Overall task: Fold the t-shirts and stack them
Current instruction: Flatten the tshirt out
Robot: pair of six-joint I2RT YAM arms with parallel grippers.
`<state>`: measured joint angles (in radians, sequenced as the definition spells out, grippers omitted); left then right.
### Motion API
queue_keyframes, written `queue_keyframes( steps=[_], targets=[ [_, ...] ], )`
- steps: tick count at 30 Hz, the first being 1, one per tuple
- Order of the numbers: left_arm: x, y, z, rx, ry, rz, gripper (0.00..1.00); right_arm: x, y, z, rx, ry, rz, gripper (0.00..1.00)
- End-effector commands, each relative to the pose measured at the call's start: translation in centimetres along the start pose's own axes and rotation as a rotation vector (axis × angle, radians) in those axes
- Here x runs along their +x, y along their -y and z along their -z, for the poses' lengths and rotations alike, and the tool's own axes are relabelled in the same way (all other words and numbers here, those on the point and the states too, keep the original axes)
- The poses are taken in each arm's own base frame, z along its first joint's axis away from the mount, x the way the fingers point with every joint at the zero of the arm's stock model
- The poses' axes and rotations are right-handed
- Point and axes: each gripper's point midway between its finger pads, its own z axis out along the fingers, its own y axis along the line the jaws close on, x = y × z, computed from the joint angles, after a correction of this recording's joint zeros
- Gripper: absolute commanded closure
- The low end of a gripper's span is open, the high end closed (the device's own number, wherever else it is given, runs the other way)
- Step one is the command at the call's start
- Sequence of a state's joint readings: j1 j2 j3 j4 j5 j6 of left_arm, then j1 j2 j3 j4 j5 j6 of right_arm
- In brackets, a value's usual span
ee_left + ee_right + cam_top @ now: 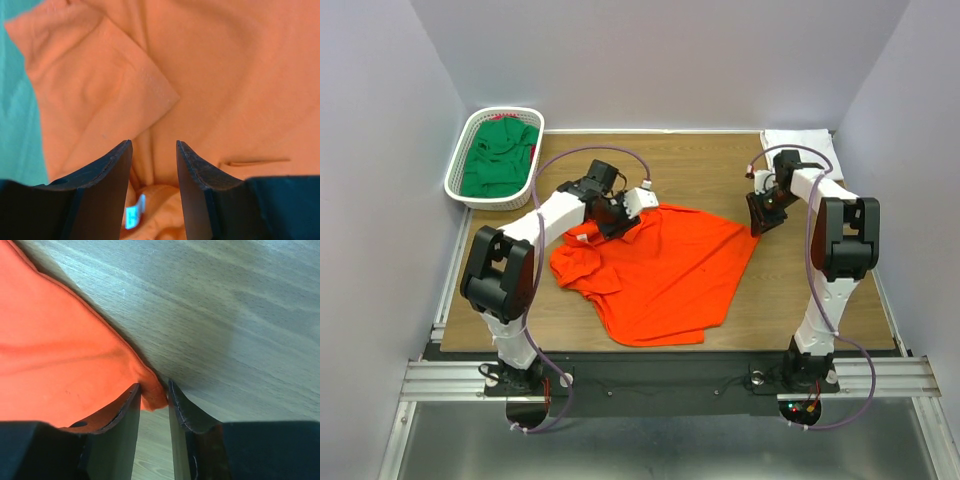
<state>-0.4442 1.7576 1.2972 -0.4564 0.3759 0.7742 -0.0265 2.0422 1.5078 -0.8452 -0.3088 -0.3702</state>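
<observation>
The bright orange-red t-shirt [660,275] lies spread and rumpled across the middle of the table. My left gripper [616,216] hovers over its collar end; in the left wrist view its jaws [154,145] stand open above the orange cloth [225,75], with a small white label [134,216] showing between them. My right gripper [761,214] is at the shirt's far right corner. That corner [152,392] pokes in between its narrowly open fingers [153,385], touching the left one. A white t-shirt [802,150] lies folded at the back right. A dark green one [498,160] fills the basket.
The white mesh basket [455,182] stands at the back left corner. Bare wooden table [810,290] runs to the right of the orange shirt. Walls close in on three sides.
</observation>
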Motion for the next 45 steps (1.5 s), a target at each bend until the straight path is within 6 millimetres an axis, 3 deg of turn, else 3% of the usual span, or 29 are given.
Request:
queue_keyframes(
  steps=[1, 2, 5, 14, 27, 45],
  targets=[
    [-0.3, -1.1, -0.5, -0.091, -0.019, -0.239, 0.49, 1.2, -0.3, -1.1, -0.056, -0.039, -0.043, 0.66],
    [-1.1, -1.7, -0.3, -0.137, -0.007, -0.324, 0.49, 1.1, -0.3, -1.0, -0.058, -0.035, -0.045, 0.66],
    [-0.3, -1.5, -0.8, -0.164, -0.033, -0.451, 0.47, 0.8, -0.2, -0.7, -0.059, -0.027, -0.049, 0.66],
    [-0.1, -1.0, -1.5, -0.224, -0.005, -0.687, 0.44, 0.8, -0.2, -0.4, -0.069, -0.029, -0.051, 0.66],
    [-0.8, -0.9, -3.8, -0.260, -0.008, -0.765, 0.44, 0.6, 0.2, -0.4, -0.069, -0.026, -0.055, 0.66],
    [2.1, 0.7, -5.1, -0.174, -0.128, -0.846, 0.44, 0.8, 0.6, -0.5, -0.075, -0.035, -0.061, 0.65]
  ],
)
